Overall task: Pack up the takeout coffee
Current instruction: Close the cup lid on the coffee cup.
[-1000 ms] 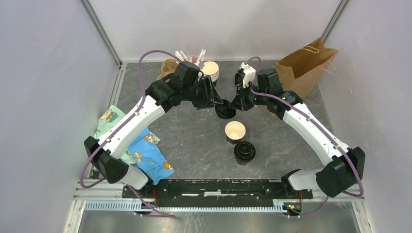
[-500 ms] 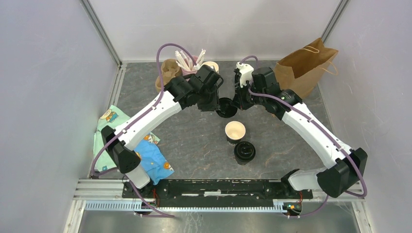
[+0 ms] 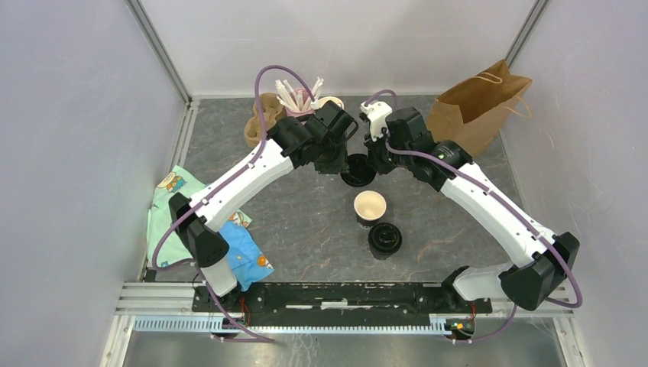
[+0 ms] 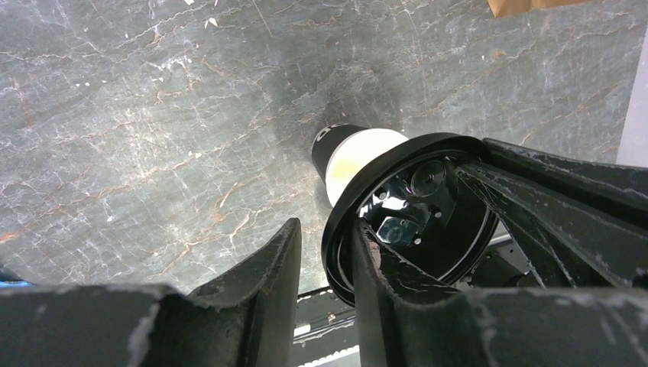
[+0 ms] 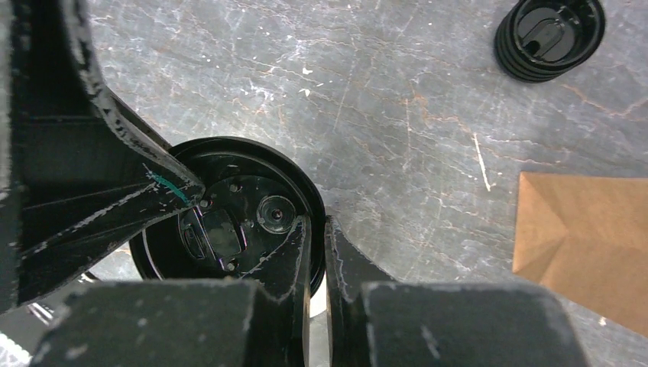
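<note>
We look down on a grey stone-patterned desk [image 3: 306, 222] with two white-and-black arms reaching in from its near edge. A small black paper cup [image 3: 370, 206], the takeout coffee, stands upright and uncovered near the middle, showing its cream inside. Nothing grips it.

Just beyond the cup, on its far side, both arms meet at one round black lid [image 3: 358, 172], its hollow underside turned toward the wrist cameras. In the left wrist view the cup's cream mouth shows behind the lid's edge.

The right claw [image 5: 315, 223] is pinched tight on the lid's rim, one finger inside the rim and one outside. The left claw [image 4: 327, 233] straddles the opposite rim with its fingers apart. Its inner finger lies against the lid's underside, and a strip of desk shows between the outer finger and the rim.

A second cup with a black lid on it sits just beside the cup on its near right. We cannot tell whether the two touch. Far to the right of the cup and well apart from it, a brown paper bag [image 3: 475, 107] with handles rests by the wall. Beyond the cup to the left is a holder of white stirrers [image 3: 298, 95]. Well to the cup's left, patterned cloths [image 3: 172, 195] lie near the desk's edge.
</note>
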